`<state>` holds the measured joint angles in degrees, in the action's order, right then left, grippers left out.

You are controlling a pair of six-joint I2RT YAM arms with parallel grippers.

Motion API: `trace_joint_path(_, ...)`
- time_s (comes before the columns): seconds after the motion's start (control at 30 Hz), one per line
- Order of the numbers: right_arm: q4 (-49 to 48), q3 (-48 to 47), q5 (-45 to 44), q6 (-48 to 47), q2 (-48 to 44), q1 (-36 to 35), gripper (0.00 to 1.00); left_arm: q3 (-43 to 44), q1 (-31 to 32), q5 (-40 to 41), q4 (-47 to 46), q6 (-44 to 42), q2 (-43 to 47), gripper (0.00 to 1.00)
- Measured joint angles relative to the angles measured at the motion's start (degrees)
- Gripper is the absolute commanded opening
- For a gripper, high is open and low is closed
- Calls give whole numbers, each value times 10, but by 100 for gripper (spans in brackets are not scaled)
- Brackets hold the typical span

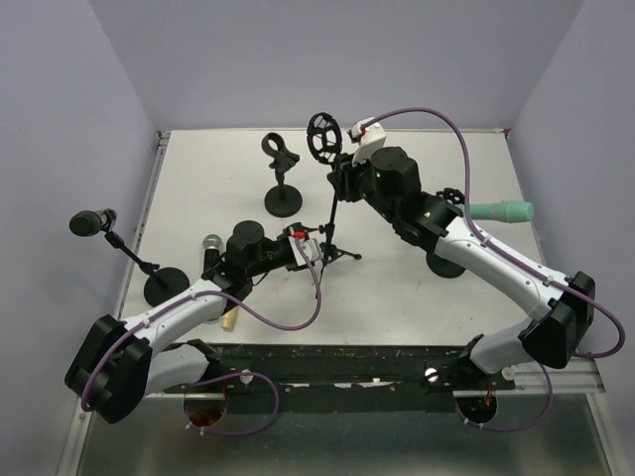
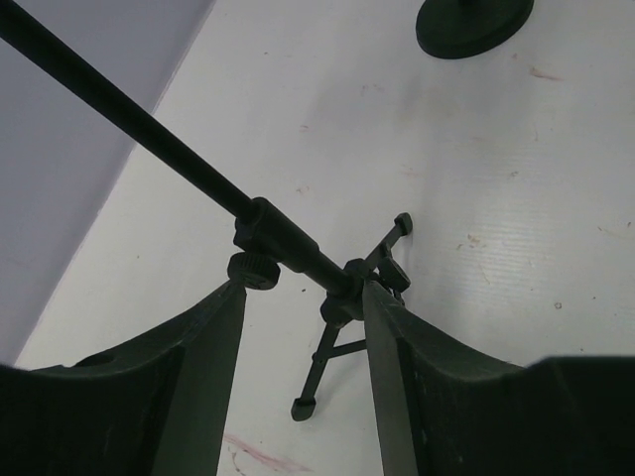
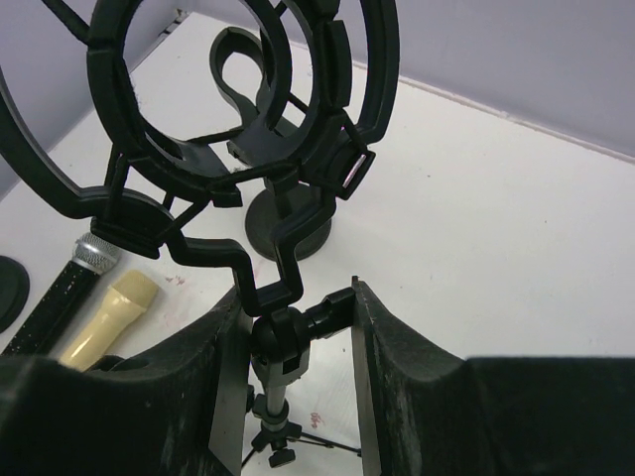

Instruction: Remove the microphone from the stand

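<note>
Where the tripod stand rises mid-table, its top joint under the ring mount is clamped by the right gripper; the left gripper, still open, is closing near the knob on its lower pole. Black microphone and cream microphone: laid flat by the left arm, near the front edge. Bare table is seen to the stand's right

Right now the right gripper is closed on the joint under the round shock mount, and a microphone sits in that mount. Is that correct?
Not quite. The shock mount is empty: the right wrist view looks straight through its rings to the table, with no microphone inside. The rest holds: the right gripper is closed on the joint just below the mount.
</note>
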<state>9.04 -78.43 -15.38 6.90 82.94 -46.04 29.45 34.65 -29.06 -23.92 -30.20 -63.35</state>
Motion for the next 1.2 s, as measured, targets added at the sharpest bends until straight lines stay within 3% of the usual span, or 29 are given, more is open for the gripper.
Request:
trace_joint_path(0.17, 0, 0, 0, 6, 0, 0, 1, 13, 0, -4, 0, -8, -30, 51)
trace_joint_path(0.5, -1, 2, 33, 2, -1, 4, 1, 25, 0, -2, -2, -23, -43, 56)
trace_joint_path(0.8, 0, 2, 78, -15, -2, 5, 1, 51, -3, 10, 0, -33, -86, 37)
trace_joint_path(1.03, -1, 9, 81, -18, -9, 6, 1, 59, -4, 8, 12, -30, -90, 43)
trace_joint_path(1.2, -4, 15, 82, -19, -14, 6, 1, 64, -4, 10, 25, -25, -88, 28)
